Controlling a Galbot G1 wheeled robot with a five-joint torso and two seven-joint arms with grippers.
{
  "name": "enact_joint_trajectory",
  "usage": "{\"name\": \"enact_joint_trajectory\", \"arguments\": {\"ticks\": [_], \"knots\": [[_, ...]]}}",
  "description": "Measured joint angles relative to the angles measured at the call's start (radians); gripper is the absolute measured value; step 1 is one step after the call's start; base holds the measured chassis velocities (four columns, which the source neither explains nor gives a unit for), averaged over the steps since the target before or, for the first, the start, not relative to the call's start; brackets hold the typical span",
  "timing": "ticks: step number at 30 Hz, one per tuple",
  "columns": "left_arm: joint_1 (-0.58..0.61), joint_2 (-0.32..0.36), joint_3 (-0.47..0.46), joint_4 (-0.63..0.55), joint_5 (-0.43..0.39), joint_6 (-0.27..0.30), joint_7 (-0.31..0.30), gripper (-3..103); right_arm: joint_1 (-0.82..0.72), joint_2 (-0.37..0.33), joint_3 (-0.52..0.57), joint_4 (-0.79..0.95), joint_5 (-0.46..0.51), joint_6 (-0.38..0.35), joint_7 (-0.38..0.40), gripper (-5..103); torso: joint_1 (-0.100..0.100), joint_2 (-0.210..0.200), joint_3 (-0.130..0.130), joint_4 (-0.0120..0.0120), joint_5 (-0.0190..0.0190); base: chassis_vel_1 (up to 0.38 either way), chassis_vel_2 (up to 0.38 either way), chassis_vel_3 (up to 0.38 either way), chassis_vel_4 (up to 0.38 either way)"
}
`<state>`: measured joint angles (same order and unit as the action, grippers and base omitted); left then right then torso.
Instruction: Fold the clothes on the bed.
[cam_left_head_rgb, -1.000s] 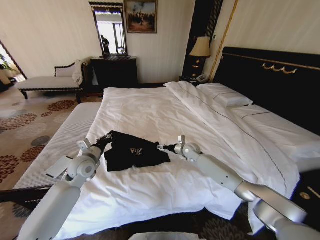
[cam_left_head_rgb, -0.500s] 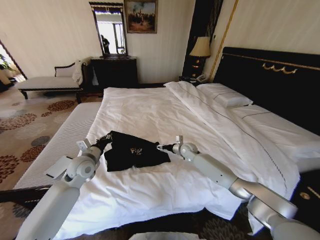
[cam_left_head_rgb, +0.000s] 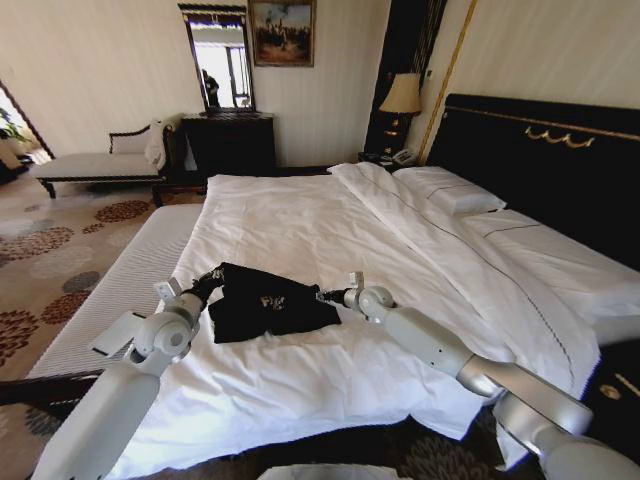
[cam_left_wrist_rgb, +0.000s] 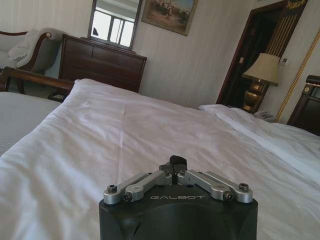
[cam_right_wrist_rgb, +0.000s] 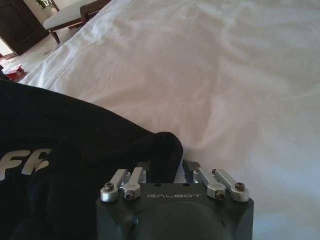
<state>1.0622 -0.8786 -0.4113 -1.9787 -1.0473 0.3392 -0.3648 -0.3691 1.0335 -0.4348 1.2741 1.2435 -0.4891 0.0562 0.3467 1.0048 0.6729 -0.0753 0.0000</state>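
The black T-shirt (cam_left_head_rgb: 265, 302) is lying crumpled near the foot of the bed (cam_left_head_rgb: 330, 230), on the white duvet (cam_left_head_rgb: 300, 380), lettering facing up. The right tool (cam_left_head_rgb: 324, 295) is sitting at the shirt's right edge with its fingers (cam_right_wrist_rgb: 142, 167) partly open and closing, one finger touching the dark hem, probably positioning for a pinch. The left tool (cam_left_head_rgb: 212, 275) is resting at the shirt's left edge, its fingers (cam_left_wrist_rgb: 175, 162) drawn together, clenched on the cloth. Bare duvet is extending well beyond the shirt toward the pillows (cam_left_head_rgb: 450, 192), leaving ample room for spreading.
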Motion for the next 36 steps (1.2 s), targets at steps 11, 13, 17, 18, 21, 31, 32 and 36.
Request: {"name": "enact_joint_trajectory", "arguments": {"ticks": [11,13,17,18,21,31,32,36], "knots": [[-0.003,0.004,-0.001,0.004,0.002,-0.005,0.002,0,-0.004,-0.023,0.008,0.030,-0.043,0.017,0.013,1,0.000,0.000,0.000,0.0002,0.0000,0.000,0.000,0.000,0.000],[-0.002,0.006,-0.003,0.004,0.002,-0.006,0.002,0,-0.015,-0.032,0.020,0.054,-0.043,0.024,0.021,1,0.000,0.000,0.000,0.0001,0.0000,0.000,0.000,0.000,0.000],[0.001,0.017,-0.011,-0.004,-0.001,-0.007,0.002,0,-0.049,-0.066,0.061,0.135,-0.017,0.030,0.047,0,0.000,0.000,0.000,0.0000,0.0000,0.000,0.000,0.000,0.000],[0.002,0.021,-0.015,-0.007,-0.002,-0.007,0.002,0,-0.063,-0.080,0.078,0.169,-0.010,0.033,0.054,0,0.000,0.000,0.000,0.0000,0.0001,0.000,0.000,0.000,0.000],[0.014,0.036,-0.040,-0.027,0.007,-0.019,0.004,0,-0.113,-0.134,0.153,0.293,0.006,0.056,0.085,0,0.000,0.000,0.000,-0.0002,0.0000,0.000,0.000,0.000,0.000],[0.089,0.102,-0.199,-0.134,0.034,-0.052,0.014,0,-0.232,-0.207,0.436,0.534,-0.013,0.157,0.167,0,0.000,0.000,0.000,0.0002,0.0001,0.000,0.000,0.000,0.000],[0.089,0.102,-0.199,-0.134,0.034,-0.052,0.014,0,-0.232,-0.207,0.436,0.534,-0.013,0.157,0.167,0,0.000,0.000,0.000,0.0002,0.0001,0.000,0.000,0.000,0.000],[0.118,0.153,-0.296,-0.191,0.037,-0.080,0.019,0,-0.275,-0.251,0.560,0.623,0.001,0.200,0.175,0,0.000,0.000,0.000,0.0000,0.0002,0.000,0.000,0.000,0.000]]}}
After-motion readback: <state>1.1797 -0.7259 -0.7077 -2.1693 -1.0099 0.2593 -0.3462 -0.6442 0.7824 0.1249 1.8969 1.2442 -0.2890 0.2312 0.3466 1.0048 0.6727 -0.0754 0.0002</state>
